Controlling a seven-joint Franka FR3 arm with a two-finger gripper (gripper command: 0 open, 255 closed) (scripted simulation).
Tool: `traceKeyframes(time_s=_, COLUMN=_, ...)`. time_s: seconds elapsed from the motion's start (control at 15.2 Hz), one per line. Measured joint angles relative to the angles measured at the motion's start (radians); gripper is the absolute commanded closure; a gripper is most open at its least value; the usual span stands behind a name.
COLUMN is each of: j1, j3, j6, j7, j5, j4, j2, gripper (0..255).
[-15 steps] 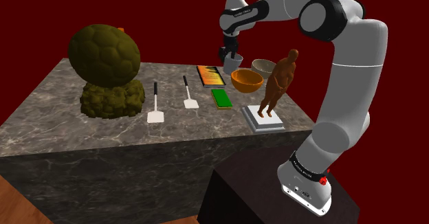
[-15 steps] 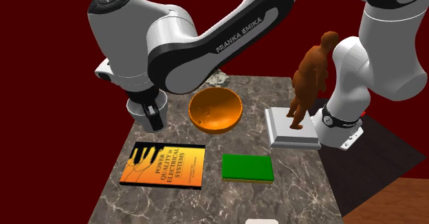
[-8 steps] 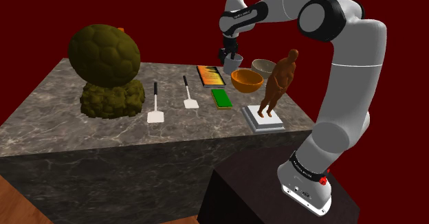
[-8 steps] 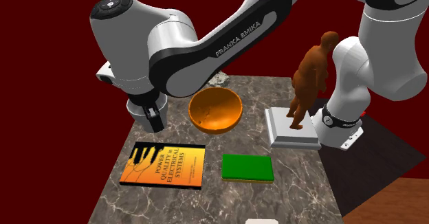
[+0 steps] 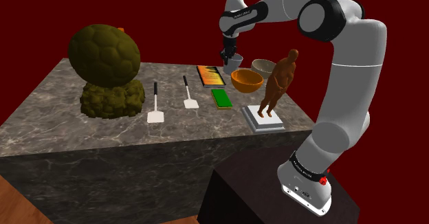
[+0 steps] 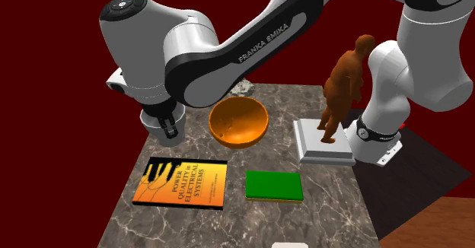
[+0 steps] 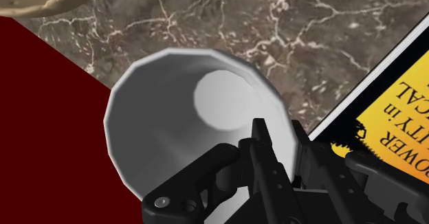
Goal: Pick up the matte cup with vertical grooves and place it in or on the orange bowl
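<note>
Cup (image 7: 185, 113), plain grey and matte with a many-sided rim, is empty: I look straight down to its pale round bottom. My pincer (image 7: 280, 141) is clamped on its wall, one black finger inside and one outside. It sits at the far corner of the worktop (image 6: 327, 201), a dark stone slab with pale veins, though I cannot tell whether its base touches the stone. Just beside it lies a flat yellow-and-black book (image 6: 181, 182), and on its other side the orange bowl (image 6: 238, 122), round, glossy and empty. A beige bowl (image 5: 262, 66) stands behind that. Further off are a flat green block (image 6: 274, 186) and a brown human figure (image 6: 344, 87) on a white square base.
</note>
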Motion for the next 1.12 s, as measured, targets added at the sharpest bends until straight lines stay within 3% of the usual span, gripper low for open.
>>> traceKeyframes(time_s=0.46, j1=0.001, j3=0.0, j6=-0.03, j7=-0.004, j5=0.0, j4=0.013, j2=-0.016, gripper=255)
traceKeyframes(time_s=1.12, j1=0.002, j3=-0.001, j6=-0.152, j7=-0.02, j5=0.003, j4=0.105, j2=-0.047, gripper=255)
